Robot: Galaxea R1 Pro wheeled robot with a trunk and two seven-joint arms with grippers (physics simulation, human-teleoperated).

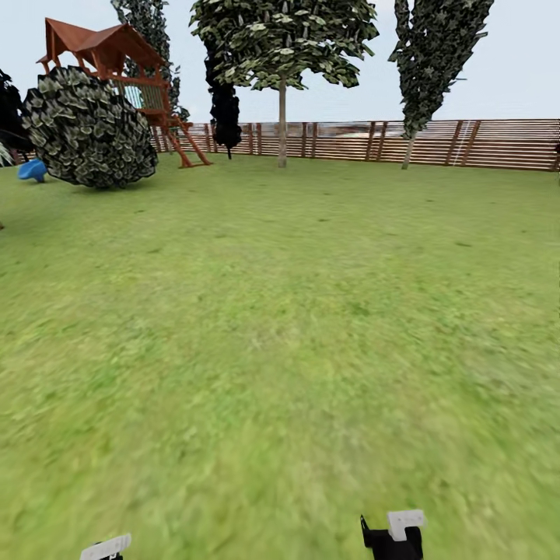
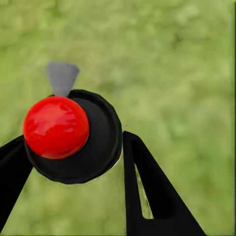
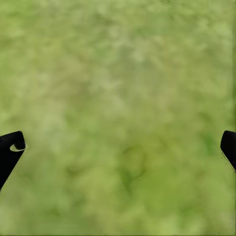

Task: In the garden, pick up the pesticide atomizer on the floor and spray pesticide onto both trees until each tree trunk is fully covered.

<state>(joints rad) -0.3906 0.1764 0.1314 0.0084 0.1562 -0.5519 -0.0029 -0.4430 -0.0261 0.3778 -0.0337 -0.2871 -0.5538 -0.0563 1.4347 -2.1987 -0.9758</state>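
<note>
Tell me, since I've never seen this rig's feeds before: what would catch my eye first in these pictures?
Most striking is the glossy red ball top of a black round-bodied object with a grey nozzle, held between the left gripper's fingers above blurred grass. In the head view, a wide green lawn runs to a slatted wooden fence, with a red-roofed wooden play tower behind a big round bush at far left. The right gripper's fingers stand wide apart over bare grass.

A fenced back garden with a play corner.
A wide green lawn (image 1: 295, 311) fills the frame; a reddish-brown slatted wooden fence (image 1: 467, 142) runs across the top. At upper left stand a red-roofed wooden play tower (image 1: 117, 62), a round dark bush (image 1: 89, 128) and a blue object (image 1: 33, 169). Trees (image 1: 281, 47) rise along the fence under pale sky.
</note>
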